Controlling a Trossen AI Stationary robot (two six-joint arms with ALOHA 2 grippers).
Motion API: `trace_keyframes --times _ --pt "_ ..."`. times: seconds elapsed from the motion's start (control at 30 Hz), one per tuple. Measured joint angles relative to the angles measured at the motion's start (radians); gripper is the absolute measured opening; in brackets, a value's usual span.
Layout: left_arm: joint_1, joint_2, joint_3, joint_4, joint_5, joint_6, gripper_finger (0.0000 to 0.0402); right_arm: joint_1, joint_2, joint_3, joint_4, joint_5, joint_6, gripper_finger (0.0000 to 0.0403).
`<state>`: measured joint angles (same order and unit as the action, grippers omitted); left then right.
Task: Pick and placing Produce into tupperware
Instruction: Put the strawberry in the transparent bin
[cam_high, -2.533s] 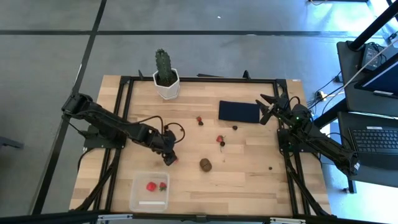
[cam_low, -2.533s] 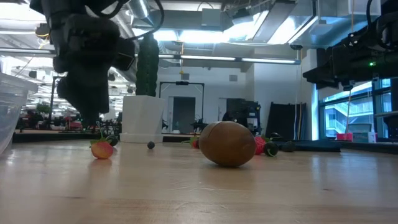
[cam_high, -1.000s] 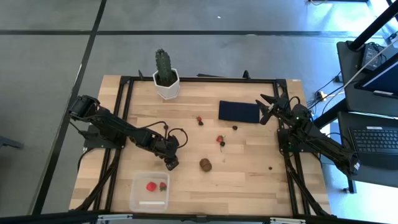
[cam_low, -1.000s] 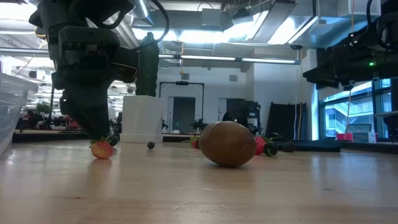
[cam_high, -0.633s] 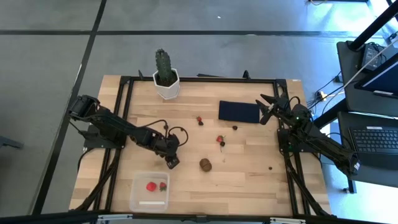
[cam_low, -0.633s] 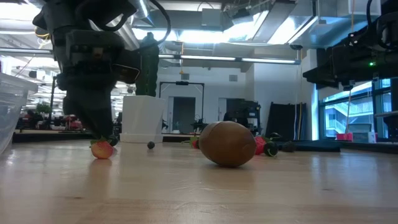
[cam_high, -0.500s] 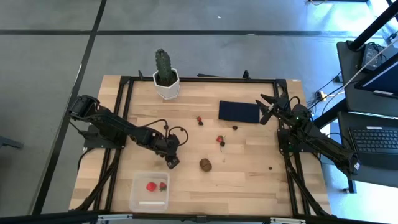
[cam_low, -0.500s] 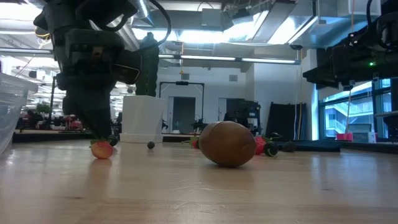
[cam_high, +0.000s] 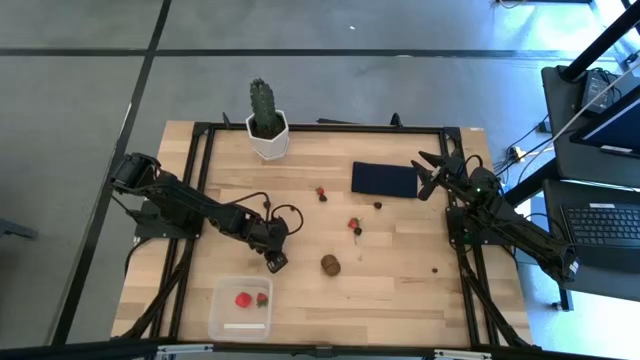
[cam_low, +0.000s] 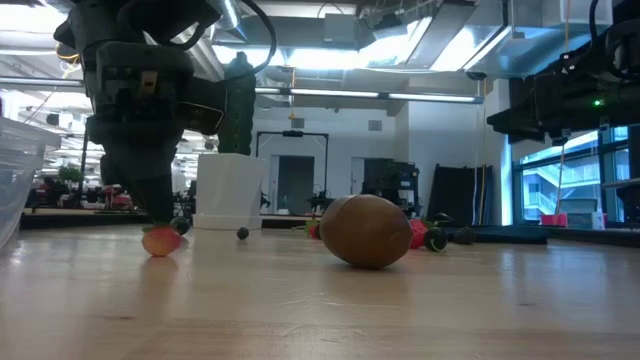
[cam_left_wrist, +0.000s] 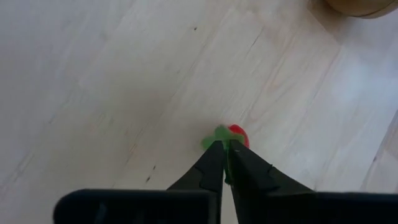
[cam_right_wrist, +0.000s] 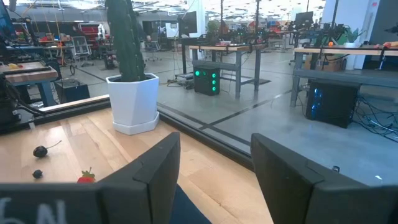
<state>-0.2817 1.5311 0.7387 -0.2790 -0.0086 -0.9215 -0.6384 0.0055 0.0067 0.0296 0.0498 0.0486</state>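
While the left arm reaches from the tabletop's left edge toward the middle, its elbow bent and its wrist tipped downward, the left end effector (cam_high: 274, 262) sits low over the wood just above the tupperware (cam_high: 240, 306). Its fingers (cam_left_wrist: 214, 163) are drawn nearly together, their tips pinching the green leafy cap of a small strawberry (cam_left_wrist: 237, 133) that lies on the wood. From table height the same strawberry (cam_low: 160, 241) shows beneath the dark end effector (cam_low: 150, 215), resting on or just at the surface; which of the two cannot be told.

At the far right corner the right arm waits, folded along the tabletop's right edge, with the right end effector (cam_high: 428, 170) held beside the short end of a dark navy mat (cam_high: 384, 179). Its fingers (cam_right_wrist: 152, 163) are spread wide with nothing between them.

On the light wooden tabletop (cam_high: 400, 290) the brown kiwi (cam_high: 330, 264) lies near the middle, just right of the left end effector. Two more strawberries (cam_high: 250, 299) already rest inside the clear tupperware at the near left. Another strawberry (cam_high: 353, 224) and a dark berry (cam_high: 378, 205) lie farther back, near the mat. A green cactus in a white pot (cam_high: 266, 123) stands at the far edge. Around the tabletop runs a black frame, and beyond it grey floor; a laptop (cam_high: 607, 226) sits on a bench to the right.
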Motion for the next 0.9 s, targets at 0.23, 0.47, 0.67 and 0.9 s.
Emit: trace_keyframes --times 0.23,0.47,0.67,0.9 --pt "0.000 0.000 0.000 0.000 -0.007 0.048 0.0009 0.000 0.000 0.000 0.000 0.000 0.000 0.0198" --pt "0.000 -0.029 0.003 -0.001 0.047 0.106 0.0005 0.000 0.000 0.000 0.000 0.000 0.000 0.0198" --pt "-0.001 -0.094 0.048 -0.028 0.071 0.167 0.0004 0.000 0.000 0.000 0.000 0.000 0.000 0.0198" --pt "-0.045 -0.189 0.106 -0.068 0.184 0.205 0.0004 0.000 0.000 0.000 0.000 0.000 0.000 0.0198"
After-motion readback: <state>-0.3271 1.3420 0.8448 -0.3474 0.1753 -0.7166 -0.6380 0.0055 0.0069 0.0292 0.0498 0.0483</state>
